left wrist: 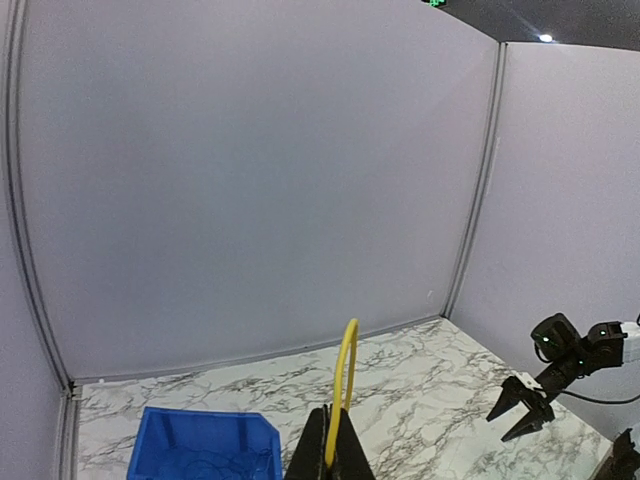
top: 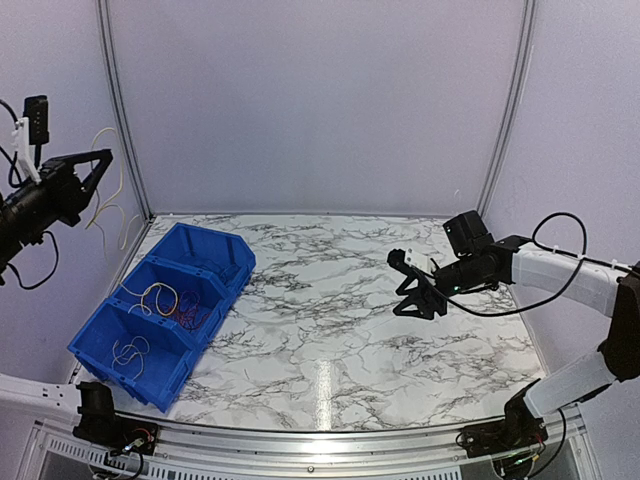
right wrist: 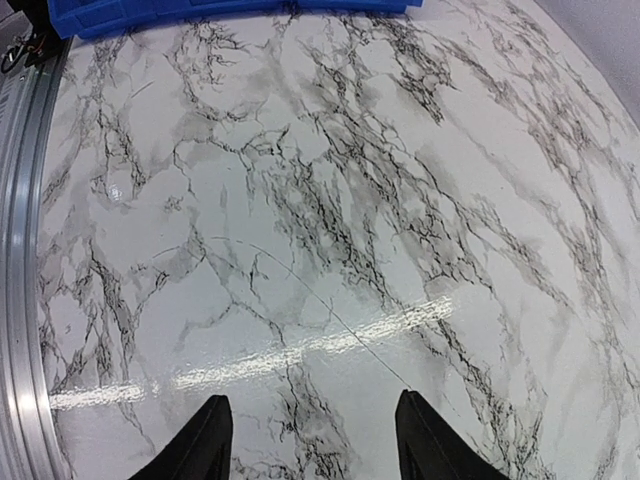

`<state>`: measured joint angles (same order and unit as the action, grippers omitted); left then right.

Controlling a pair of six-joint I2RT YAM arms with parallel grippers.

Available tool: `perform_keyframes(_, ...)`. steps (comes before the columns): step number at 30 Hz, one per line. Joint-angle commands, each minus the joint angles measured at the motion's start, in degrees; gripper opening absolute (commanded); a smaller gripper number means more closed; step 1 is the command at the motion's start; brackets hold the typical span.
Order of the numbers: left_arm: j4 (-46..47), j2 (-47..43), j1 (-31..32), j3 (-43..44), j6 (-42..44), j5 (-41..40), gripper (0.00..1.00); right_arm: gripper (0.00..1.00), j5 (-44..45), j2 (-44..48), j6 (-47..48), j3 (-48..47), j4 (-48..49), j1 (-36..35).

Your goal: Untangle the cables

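My left gripper [top: 98, 170] is raised high at the far left, above the blue bins, and shut on a yellow cable [left wrist: 346, 385]. In the left wrist view that cable arches up out of the closed fingers. In the top view it hangs as a pale loop [top: 121, 185] beside the wall. A loose tangle of orange, red and tan cables [top: 172, 300] lies in the middle bin compartment, and pale loops [top: 130, 350] lie in the near one. My right gripper [top: 408, 295] hovers open and empty over the right side of the table. A hair-thin strand [right wrist: 330, 312] lies on the marble ahead of its fingers [right wrist: 212, 440].
A blue bin [top: 240, 262] with three compartments sits along the table's left side; its edge shows in both wrist views [left wrist: 205, 425] [right wrist: 230, 18]. Lavender walls enclose the marble table [top: 330, 340] at the back and sides. A metal rail [top: 320, 440] runs along the near edge.
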<state>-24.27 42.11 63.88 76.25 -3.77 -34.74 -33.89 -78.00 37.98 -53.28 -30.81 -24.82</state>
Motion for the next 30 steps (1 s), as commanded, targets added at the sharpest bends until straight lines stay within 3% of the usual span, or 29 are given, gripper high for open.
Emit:
perform_keyframes(1, -9.5, -3.7, 0.3, 0.4, 1.5, -10.7, 0.0, 0.56, 2.1, -1.5, 0.4, -0.1, 0.9, 0.2)
perform_keyframes(11, -14.8, -12.6, 0.3, -6.1, -3.3, -20.0, 0.0, 0.56, 2.7, -3.0, 1.2, -0.2, 0.2, 0.2)
perform_keyframes(15, -20.4, -14.7, 0.3, -7.9, -9.7, -25.9, 0.0, 0.57, 2.9, -4.4, 1.7, -0.7, -1.0, 0.1)
perform_keyframes(19, -32.7, -12.8, 0.3, -8.1, -23.0, -29.1, 0.0, 0.57, 3.2, -5.3, 2.0, -0.9, -1.3, -0.3)
perform_keyframes(24, -47.0, -9.9, 0.3, -9.7, -44.6, -25.9, 0.0, 0.57, 3.6, -5.7, 2.3, -0.9, -1.6, -1.1)
perform_keyframes(30, -53.4, -8.7, 0.3, -16.0, -62.5, -17.4, 0.0, 0.57, 4.3, -6.7, 2.5, -0.9, -1.9, -1.9)
